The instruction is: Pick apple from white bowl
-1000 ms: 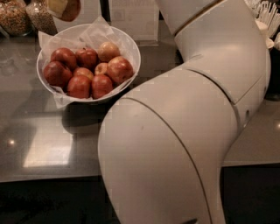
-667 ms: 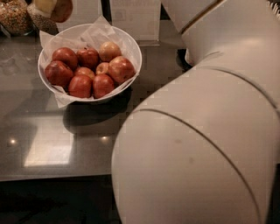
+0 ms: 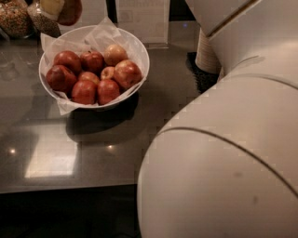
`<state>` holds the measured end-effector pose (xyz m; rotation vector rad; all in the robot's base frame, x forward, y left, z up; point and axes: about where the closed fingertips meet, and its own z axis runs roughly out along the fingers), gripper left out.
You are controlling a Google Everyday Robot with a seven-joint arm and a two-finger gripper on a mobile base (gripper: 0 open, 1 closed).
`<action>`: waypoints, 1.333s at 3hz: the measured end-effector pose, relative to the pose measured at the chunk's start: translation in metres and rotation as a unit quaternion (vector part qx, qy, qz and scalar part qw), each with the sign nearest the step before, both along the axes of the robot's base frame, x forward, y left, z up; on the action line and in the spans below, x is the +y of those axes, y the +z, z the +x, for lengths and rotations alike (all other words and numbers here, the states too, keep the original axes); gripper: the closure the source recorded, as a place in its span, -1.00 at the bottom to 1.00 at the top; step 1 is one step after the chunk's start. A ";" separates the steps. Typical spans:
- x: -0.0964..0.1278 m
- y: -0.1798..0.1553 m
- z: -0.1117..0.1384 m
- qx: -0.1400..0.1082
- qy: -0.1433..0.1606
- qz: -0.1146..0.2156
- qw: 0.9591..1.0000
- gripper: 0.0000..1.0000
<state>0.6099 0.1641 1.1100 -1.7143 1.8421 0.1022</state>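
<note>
Hovering over the white bowl (image 3: 142,50), a yellow-tan, red-blushed apple (image 3: 60,8) — hand cropped above.

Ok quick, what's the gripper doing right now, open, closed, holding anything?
Gripper: mostly out of view, past the top left edge; closed. The apple hangs there above the white bowl, so probably held.

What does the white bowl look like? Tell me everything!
The bowl is wide, round and white, with thin walls. Crinkly white paper lines it and pokes over the rim. It stands upright on the dark counter, back left, full of apples, mostly red. Another apple hangs above its far rim, not touching. The gripper is mostly out of view.
</note>
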 end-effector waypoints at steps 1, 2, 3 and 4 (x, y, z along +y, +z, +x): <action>-0.002 -0.010 0.006 0.010 -0.005 0.005 1.000 1.00; -0.020 -0.013 -0.005 0.027 -0.021 0.051 0.998 1.00; -0.040 -0.072 -0.013 0.056 -0.032 0.085 0.994 1.00; -0.040 -0.072 -0.013 0.056 -0.032 0.085 0.994 1.00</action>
